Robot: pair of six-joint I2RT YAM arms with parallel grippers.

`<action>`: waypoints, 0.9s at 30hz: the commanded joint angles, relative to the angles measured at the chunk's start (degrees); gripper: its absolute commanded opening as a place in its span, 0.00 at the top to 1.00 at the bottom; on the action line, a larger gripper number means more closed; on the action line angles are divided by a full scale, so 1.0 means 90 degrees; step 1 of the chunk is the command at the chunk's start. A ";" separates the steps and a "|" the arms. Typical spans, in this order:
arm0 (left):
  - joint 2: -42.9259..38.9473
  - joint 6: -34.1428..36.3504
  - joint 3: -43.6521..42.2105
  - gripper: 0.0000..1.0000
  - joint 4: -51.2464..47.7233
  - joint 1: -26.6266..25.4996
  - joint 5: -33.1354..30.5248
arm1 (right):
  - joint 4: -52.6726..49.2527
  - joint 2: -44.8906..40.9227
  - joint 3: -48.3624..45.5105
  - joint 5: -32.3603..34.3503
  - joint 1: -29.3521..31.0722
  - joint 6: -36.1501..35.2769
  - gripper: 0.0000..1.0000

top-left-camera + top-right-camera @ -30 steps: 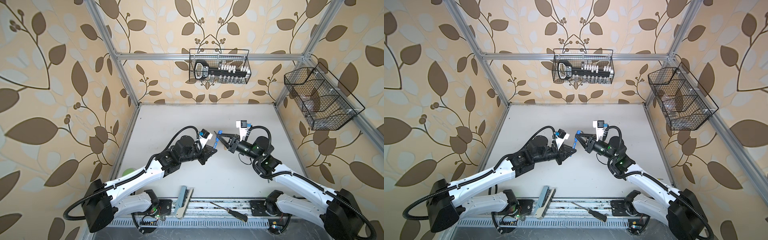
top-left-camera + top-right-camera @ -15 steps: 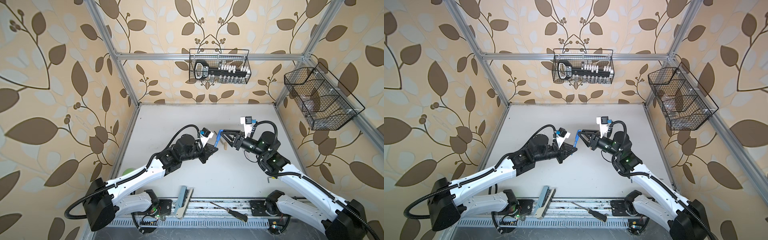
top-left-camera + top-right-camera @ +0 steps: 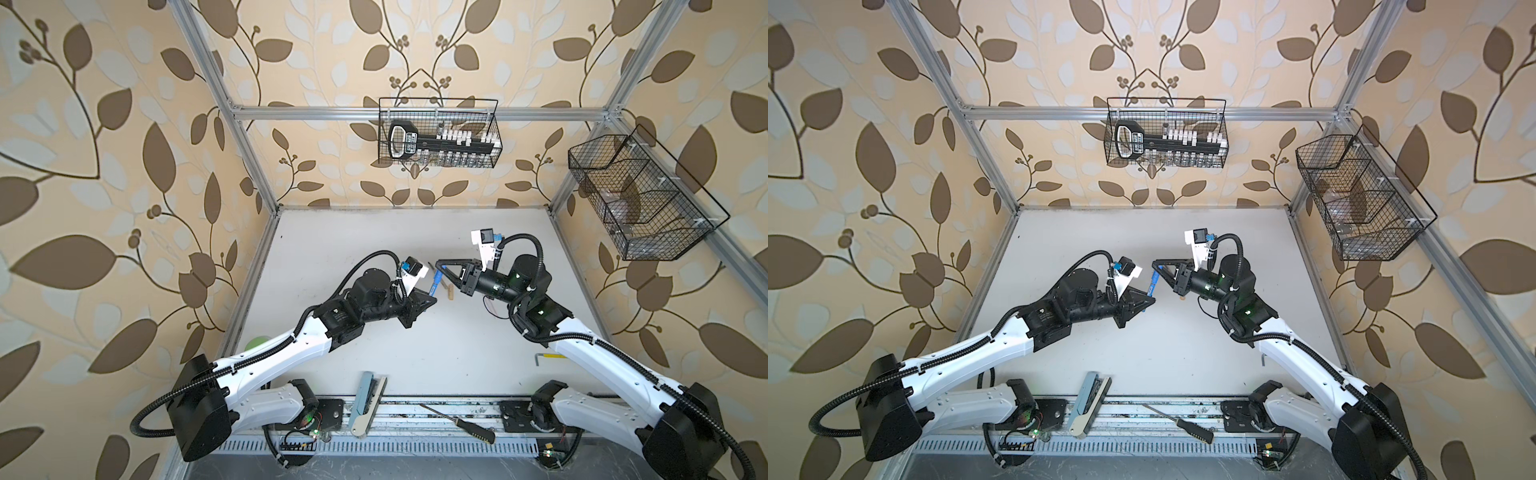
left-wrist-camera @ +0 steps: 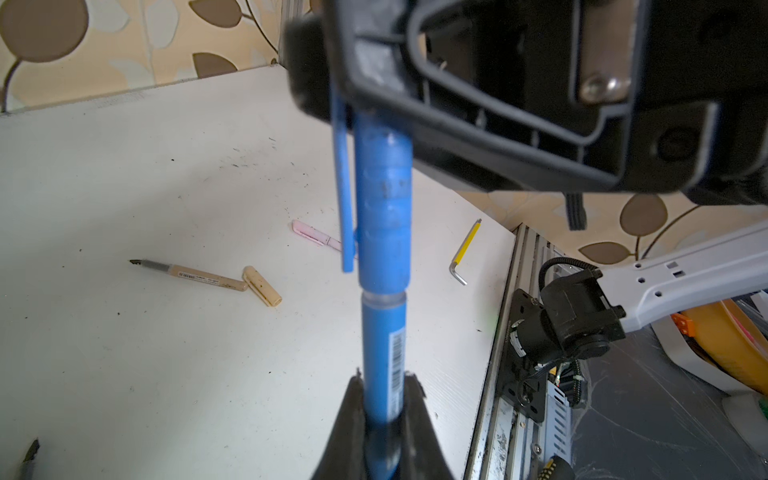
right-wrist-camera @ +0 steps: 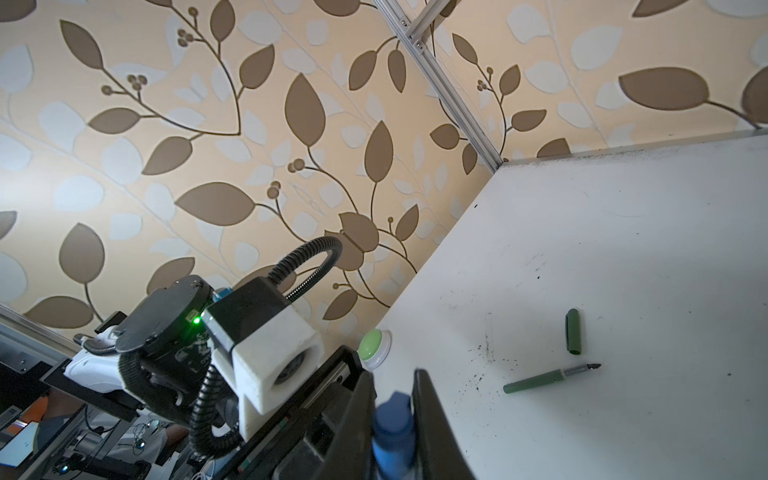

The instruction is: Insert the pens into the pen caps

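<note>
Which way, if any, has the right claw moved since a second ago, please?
Yes, slightly: in a top view the right claw sits nearer the black wire basket on the back wall.

blue pen [image 4: 382,353] has a white barcode strip, blue cap [image 4: 382,208] matches. tan pen [image 4: 199,277], tan cap [image 4: 262,286], pink pen [image 4: 316,236]. green pen [image 5: 548,378], green cap [image 5: 573,331] (both dark). hex key [image 4: 465,249] yellow. table [image 4: 124,166] white, walls [image 3: 104,166] beige with a brown leaf print.

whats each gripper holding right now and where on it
The left gripper holds the blue pen by its rear barrel; the right gripper holds the blue cap by its closed end.
</note>
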 commanded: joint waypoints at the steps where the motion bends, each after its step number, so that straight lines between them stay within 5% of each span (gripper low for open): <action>1: 0.0033 0.0270 0.0338 0.98 0.0267 -0.0048 0.0007 | -0.0119 -0.0011 0.0192 -0.0209 0.0014 0.0080 0.97; 7: 0.0163 0.0556 0.0503 1.00 0.0778 0.0002 -0.0466 | -0.0703 0.0050 0.0227 -0.0266 0.0061 -0.0099 1.00; 17: 0.0791 0.1022 0.1648 1.00 0.1569 0.0907 0.0208 | -0.1558 0.0217 0.0097 -0.0182 0.0357 -0.0283 1.00; 27: 0.1083 0.0878 0.2215 1.00 0.2836 0.1481 0.0330 | -0.1100 0.0617 -0.0546 -0.0279 0.0670 0.0122 1.00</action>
